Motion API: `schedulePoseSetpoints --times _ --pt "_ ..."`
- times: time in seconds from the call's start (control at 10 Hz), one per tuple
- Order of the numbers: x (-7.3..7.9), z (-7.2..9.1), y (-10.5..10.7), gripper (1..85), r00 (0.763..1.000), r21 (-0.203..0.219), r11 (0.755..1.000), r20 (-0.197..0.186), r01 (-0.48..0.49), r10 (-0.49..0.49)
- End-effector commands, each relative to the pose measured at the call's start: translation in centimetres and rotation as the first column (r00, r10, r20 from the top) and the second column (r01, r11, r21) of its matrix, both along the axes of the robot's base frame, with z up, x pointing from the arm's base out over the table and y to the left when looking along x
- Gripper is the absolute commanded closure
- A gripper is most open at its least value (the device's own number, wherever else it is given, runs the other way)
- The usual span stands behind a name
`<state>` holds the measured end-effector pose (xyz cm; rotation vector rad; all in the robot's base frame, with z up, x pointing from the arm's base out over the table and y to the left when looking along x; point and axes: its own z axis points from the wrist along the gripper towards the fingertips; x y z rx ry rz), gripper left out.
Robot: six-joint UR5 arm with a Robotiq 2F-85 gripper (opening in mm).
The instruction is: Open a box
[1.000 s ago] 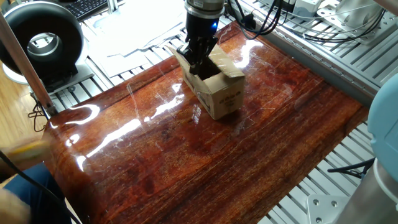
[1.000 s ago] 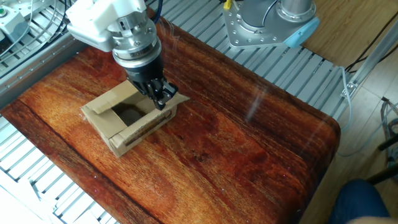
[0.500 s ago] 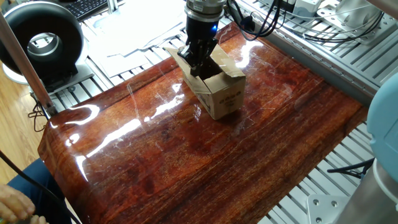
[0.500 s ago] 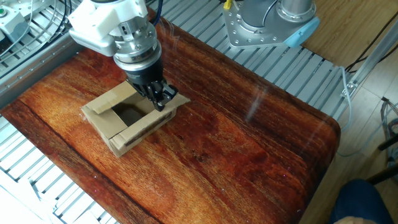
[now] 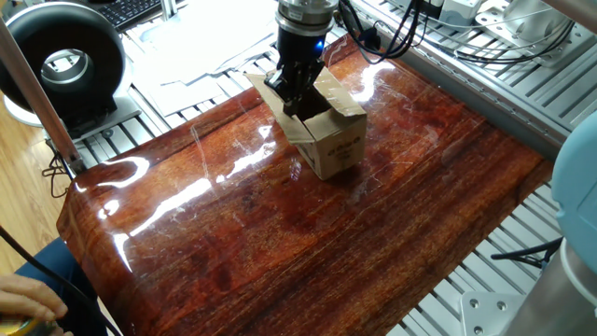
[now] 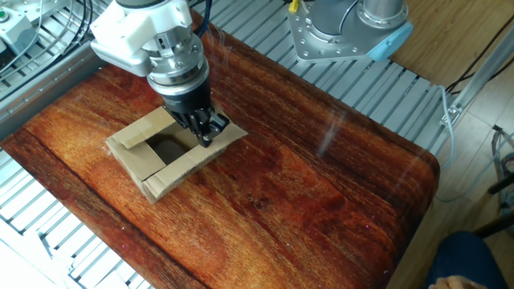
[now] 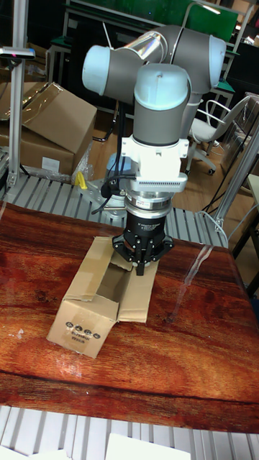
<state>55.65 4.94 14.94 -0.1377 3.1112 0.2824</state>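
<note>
On the glossy wooden table [image 6: 337, 201], toward its far side from the tall view's camera, sits the box [image 5: 328, 140], a small brown carton with black print on its side. Its top is open: the dark inside shows in the other fixed view, with flaps spread outward around the opening. One long flap [image 7: 139, 295] lies folded out nearly flat on the right side in the tall view, its edge well above the tabletop.

The gripper [image 6: 207, 131] points straight down over that flap's inner edge, at the rim of the opening. Its black fingers [image 7: 139, 267] are drawn together into a narrow tip, closed or nearly so; whether they pinch the cardboard or merely press on it cannot be told from any view. The tip appears to touch the flap.

The arm [image 7: 160, 93] rises upright above the box. Beyond the table stand a black round fan [image 5: 65, 61] and a larger carton [image 7: 43, 126] on the floor.
</note>
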Motion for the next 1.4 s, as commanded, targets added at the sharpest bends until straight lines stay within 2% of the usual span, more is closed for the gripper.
schedulePoseSetpoints --times 0.0,0.4,0.5,0.7,0.9,1.3 --pt "0.0 0.2 0.3 84.3 1.0 0.018 1.0 0.0 0.015 -0.015" --pt "-0.7 0.6 -0.7 84.3 1.0 -0.016 1.0 -0.024 0.003 -0.003" --pt "-0.9 0.9 -2.1 84.3 0.999 -0.066 0.997 -0.028 -0.029 0.027" --pt "-1.6 2.1 -3.2 84.7 0.998 -0.083 0.995 -0.04 -0.058 0.055" --pt "-1.5 1.9 -4.0 84.7 0.996 -0.095 0.992 -0.014 -0.084 0.083" --pt "-1.7 2.0 -5.0 84.7 0.991 -0.109 0.986 0.005 -0.129 0.131"
